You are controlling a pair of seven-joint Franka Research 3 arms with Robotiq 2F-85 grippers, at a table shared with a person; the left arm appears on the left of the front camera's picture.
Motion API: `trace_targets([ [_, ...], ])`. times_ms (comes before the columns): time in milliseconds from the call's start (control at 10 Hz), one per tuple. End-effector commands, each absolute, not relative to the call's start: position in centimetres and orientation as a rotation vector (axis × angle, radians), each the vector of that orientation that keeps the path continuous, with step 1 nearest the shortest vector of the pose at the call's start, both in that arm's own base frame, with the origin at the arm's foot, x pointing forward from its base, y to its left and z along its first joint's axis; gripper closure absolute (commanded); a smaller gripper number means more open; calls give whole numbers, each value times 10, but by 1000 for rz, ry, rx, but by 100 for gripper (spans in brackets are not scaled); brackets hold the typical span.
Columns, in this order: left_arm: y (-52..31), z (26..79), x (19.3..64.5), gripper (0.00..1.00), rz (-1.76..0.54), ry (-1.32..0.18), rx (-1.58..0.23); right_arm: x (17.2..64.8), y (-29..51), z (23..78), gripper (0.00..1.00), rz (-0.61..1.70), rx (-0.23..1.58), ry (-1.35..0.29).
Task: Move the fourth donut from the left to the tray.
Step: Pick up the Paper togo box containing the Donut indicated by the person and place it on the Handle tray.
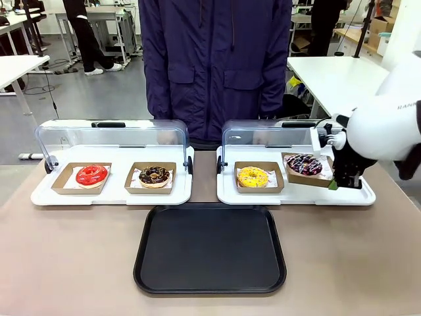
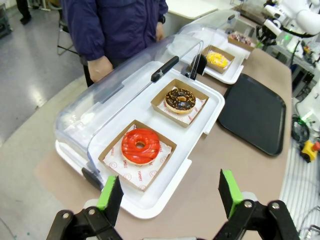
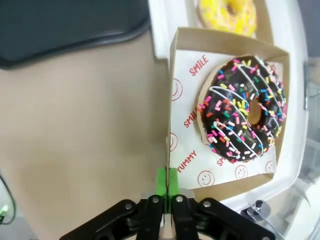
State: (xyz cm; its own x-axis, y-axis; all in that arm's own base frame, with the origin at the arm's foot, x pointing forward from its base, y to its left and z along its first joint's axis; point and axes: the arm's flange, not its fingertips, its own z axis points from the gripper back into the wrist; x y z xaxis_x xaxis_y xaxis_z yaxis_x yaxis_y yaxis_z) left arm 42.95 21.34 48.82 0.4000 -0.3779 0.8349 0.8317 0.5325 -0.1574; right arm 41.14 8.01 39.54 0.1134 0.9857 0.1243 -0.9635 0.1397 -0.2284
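Note:
The fourth donut [image 1: 303, 164], dark chocolate with white drizzle and coloured sprinkles, lies in its small brown cardboard tray [image 1: 322, 178], which hangs tilted just above the right white tray. My right gripper [image 1: 334, 183] is shut on that cardboard tray's right edge. In the right wrist view the green pads [image 3: 167, 181] pinch the cardboard wall beside the donut [image 3: 245, 115]. The black tray [image 1: 210, 249] lies flat in the middle near the front edge, left of the held donut. My left gripper [image 2: 170, 192] is open with nothing between its fingers, above the table's left end.
Two white trays with raised clear lids [image 1: 112, 138] stand along the back. They hold a red donut [image 1: 91, 174], a nut-sprinkled chocolate donut [image 1: 154, 175] and a yellow donut [image 1: 253, 176]. A person in a dark jacket [image 1: 214, 66] stands at the far side.

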Motion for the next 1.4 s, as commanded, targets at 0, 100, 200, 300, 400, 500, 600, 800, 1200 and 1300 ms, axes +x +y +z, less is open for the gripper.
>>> trace_targets([
  [0, 213, 491, 429, 0, -837, -848, -633, 388, 106, 405, 98, 1408, -170, -287],
  [100, 213, 491, 429, 0, -837, -848, -633, 373, 126, 407, 98, 1410, -178, -302],
  [200, 213, 491, 429, 0, -837, -848, -633, 358, 145, 409, 98, 1416, -185, -310],
  [300, 213, 491, 429, 0, -837, -848, -633, 344, 165, 409, 98, 1422, -184, -317],
  [400, 213, 491, 429, 0, -837, -848, -633, 336, 187, 406, 98, 1433, -188, -313],
  [500, 213, 491, 429, 0, -837, -848, -633, 328, 209, 397, 98, 1444, -190, -292],
  [600, 213, 491, 429, 0, -837, -848, -633, 322, 231, 386, 98, 1453, -194, -278],
  [800, 213, 491, 429, 0, -837, -848, -633, 306, 266, 365, 98, 1474, -198, -259],
  [1200, 213, 491, 429, 0, -837, -848, -633, 278, 310, 330, 98, 1525, -181, -259],
  [1300, 213, 491, 429, 0, -837, -848, -633, 273, 314, 324, 98, 1535, -157, -263],
])
